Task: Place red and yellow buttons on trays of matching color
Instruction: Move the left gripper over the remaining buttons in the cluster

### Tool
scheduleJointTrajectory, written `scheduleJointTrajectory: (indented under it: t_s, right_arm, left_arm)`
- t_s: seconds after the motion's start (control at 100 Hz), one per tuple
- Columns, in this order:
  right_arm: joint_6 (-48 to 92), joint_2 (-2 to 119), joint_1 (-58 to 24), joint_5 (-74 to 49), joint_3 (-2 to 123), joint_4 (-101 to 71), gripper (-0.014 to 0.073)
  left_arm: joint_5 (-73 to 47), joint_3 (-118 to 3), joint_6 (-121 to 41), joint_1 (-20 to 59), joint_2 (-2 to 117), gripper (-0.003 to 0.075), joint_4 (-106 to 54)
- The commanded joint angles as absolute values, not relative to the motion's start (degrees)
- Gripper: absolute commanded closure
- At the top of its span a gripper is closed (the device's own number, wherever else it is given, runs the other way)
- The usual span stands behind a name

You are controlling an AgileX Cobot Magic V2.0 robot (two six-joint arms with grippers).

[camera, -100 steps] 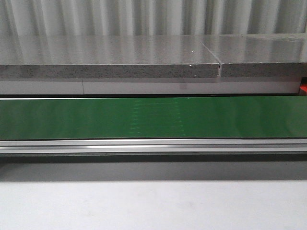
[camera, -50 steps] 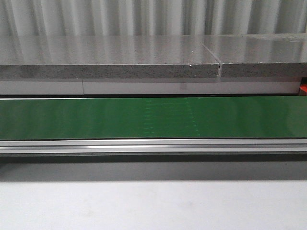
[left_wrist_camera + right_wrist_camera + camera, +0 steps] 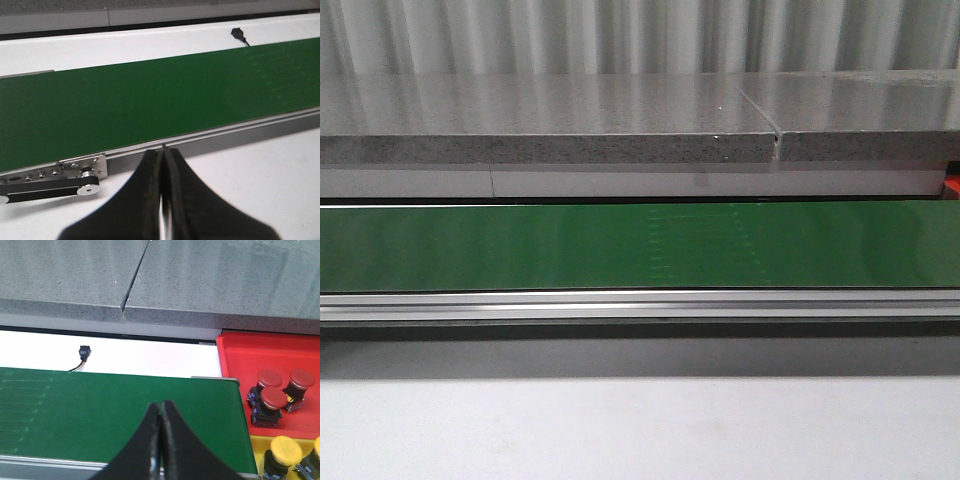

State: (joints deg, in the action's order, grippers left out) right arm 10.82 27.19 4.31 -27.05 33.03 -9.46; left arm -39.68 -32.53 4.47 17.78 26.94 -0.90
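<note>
In the right wrist view a red tray [image 3: 240, 352] past the end of the green belt [image 3: 115, 410] holds three red buttons [image 3: 274, 399]. A yellow tray [image 3: 256, 450] beside it holds yellow buttons [image 3: 285, 450], cut off by the frame edge. My right gripper [image 3: 160, 404] is shut and empty, hovering over the belt. My left gripper [image 3: 162, 150] is shut and empty at the near rail of the belt [image 3: 150, 105], over the white table. No button lies on the belt in any view. Neither gripper shows in the front view, only a red sliver [image 3: 952, 185] at the right edge.
The belt [image 3: 640, 245] runs left to right with an aluminium rail [image 3: 640, 303] in front and a grey stone slab [image 3: 540, 120] behind. A small black sensor with a wire [image 3: 83, 352] sits on the white strip behind the belt. A roller bracket [image 3: 82, 172] marks the belt's end.
A faint pale pattern on the green belt has drifted to the right across the front view. My right gripper has moved too.
</note>
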Motion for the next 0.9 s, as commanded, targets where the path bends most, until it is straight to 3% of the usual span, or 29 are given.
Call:
scheduleJointTrajectory:
  t_s: [0.0,0.58,0.7,0.82,0.89]
  right_arm:
    - [10.87,27.25,4.23,-22.93,34.41,-10.20,0.0699]
    - [10.87,27.25,4.23,-22.93,34.41,-10.20,0.0699]
    - [10.87,27.25,4.23,-22.93,34.41,-10.20,0.0699]
    - [10.87,27.25,4.23,-22.93,34.41,-10.20,0.0699]
    - [10.87,27.25,4.23,-22.93,34.41,-10.20,0.0699]
  left_arm:
    - [-33.94,-35.18,12.00,17.12,30.47,0.0741,2.15]
    - [-33.48,-48.80,14.10,-2.13,56.55,0.0712,2.91]
    - [-33.63,-50.17,14.02,-4.73,59.61,0.0563,2.83]
    - [-34.61,-51.94,14.02,-6.55,62.06,0.0278,2.83]
    - [-35.82,-52.89,14.02,-7.83,63.37,0.0165,2.83]
